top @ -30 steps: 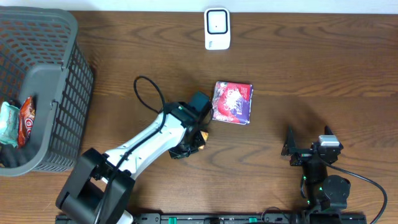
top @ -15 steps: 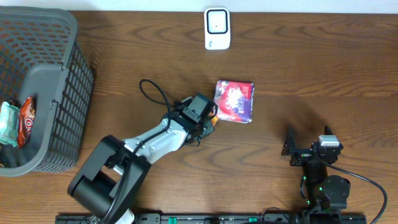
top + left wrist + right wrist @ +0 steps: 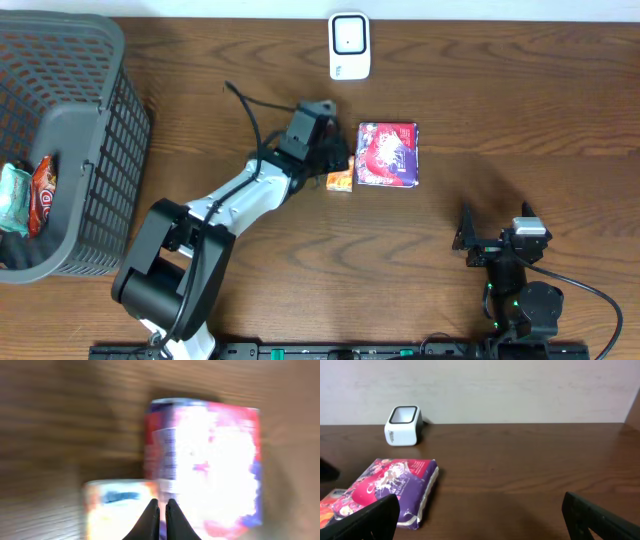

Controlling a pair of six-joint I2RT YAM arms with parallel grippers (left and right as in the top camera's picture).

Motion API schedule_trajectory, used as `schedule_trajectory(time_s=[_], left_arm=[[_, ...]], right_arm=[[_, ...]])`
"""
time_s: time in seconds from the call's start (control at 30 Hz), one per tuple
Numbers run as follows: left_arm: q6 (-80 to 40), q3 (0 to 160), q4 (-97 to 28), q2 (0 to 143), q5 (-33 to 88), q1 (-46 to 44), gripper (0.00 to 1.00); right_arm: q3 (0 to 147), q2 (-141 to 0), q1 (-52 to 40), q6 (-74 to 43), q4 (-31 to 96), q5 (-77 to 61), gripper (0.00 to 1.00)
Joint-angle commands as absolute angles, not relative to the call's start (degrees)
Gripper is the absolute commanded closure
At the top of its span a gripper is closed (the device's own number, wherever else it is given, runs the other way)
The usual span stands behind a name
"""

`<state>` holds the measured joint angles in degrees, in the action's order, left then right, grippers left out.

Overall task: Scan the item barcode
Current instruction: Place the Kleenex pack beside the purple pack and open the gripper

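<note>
A purple and pink packet [image 3: 387,155] lies flat in the middle of the table, with a small orange packet [image 3: 340,181] touching its left edge. My left gripper [image 3: 334,163] is shut and empty, its tips right at the seam between the two. The left wrist view is blurred: the shut fingertips [image 3: 151,512] point at the purple packet [image 3: 210,460], with the orange packet [image 3: 117,505] beside it. The white barcode scanner [image 3: 349,45] stands at the far edge. My right gripper [image 3: 495,243] rests open near the front right. Its wrist view shows the purple packet [image 3: 395,487] and the scanner [image 3: 403,425].
A dark plastic basket [image 3: 100,170] stands at the left edge with a few snack packets [image 3: 30,195] inside. Bare wooden table [image 3: 520,120] lies to the right of the purple packet, between it and the right arm.
The left arm has swung away from me toward the table's far side. The purple packet has shifted right and squared up. The orange packet has moved up beside it.
</note>
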<state>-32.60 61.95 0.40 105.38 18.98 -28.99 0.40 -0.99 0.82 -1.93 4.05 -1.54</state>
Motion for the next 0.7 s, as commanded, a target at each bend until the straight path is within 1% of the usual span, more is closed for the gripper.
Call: schedule_trajectory(time_s=[0.0, 0.07, 0.1, 0.13, 0.17, 0.2, 0.23, 0.3, 0.33, 0.4, 0.5, 0.57, 0.6, 0.63, 0.67], left_arm=[[-29.32, 64.77, -2.37, 101.62, 25.1, -27.86, 0.9], [-27.38, 66.02, -4.78, 98.32, 25.06, -26.33, 0.87], [-26.28, 66.89, -6.72, 95.7, 24.82, -24.99, 0.83], [-25.67, 67.4, -7.79, 94.04, 24.62, -24.05, 0.73], [-25.17, 68.58, -10.39, 90.13, 23.42, -21.65, 0.69], [-25.08, 69.38, -12.08, 87.61, 22.15, -19.99, 0.68], [-25.08, 70.17, -13.54, 85.3, 20.58, -18.28, 0.64], [-25.08, 71.92, -16.38, 78.74, 16.16, -12.69, 0.38], [-25.08, 72.25, -16.67, 75.5, 13.91, -9.28, 0.31], [-25.1, 72.25, -16.62, 70.7, 9.72, -3.18, 0.29], [-25.1, 72.25, -16.8, 65.56, 3.29, 6.94, 0.28], [-25.1, 72.25, -17.41, 64.14, -0.01, 13.02, 0.28], [-25.1, 72.25, -17.76, 63.96, -2.57, 17.98, 0.28], [-25.1, 72.23, -17.96, 64.27, -4.03, 20.32, 0.27], [-25.1, 72.23, -18.33, 65.12, -6.09, 23.22, 0.24]], right_arm=[[0.32, -0.78, 1.08, -2.31, 4.29, -1.63, 0.01], [0.32, -0.78, 1.08, -2.31, 4.27, -1.63, 0.01], [0.32, -0.78, 1.08, -2.31, 4.29, -1.63, 0.01], [0.32, -0.78, 1.08, -2.31, 4.29, -1.63, 0.01], [0.32, -0.78, 1.08, -2.31, 4.29, -1.63, 0.01], [0.32, -0.78, 1.08, -2.31, 4.29, -1.63, 0.01], [0.32, -0.78, 1.08, -2.31, 4.29, -1.63, 0.01], [0.32, -0.78, 1.08, -2.31, 4.29, -1.63, 0.01], [0.32, -0.78, 1.08, -2.31, 4.29, -1.63, 0.01], [0.32, -0.78, 1.08, -2.31, 4.27, -1.63, 0.01], [0.32, -0.78, 1.08, -2.31, 4.27, -1.63, 0.01], [0.32, -0.78, 1.08, -2.31, 4.27, -1.63, 0.01], [0.32, -0.78, 1.08, -2.31, 4.27, -1.63, 0.01], [0.32, -0.78, 1.08, -2.31, 4.29, -1.63, 0.01], [0.32, -0.78, 1.08, -2.31, 4.29, -1.63, 0.01]])
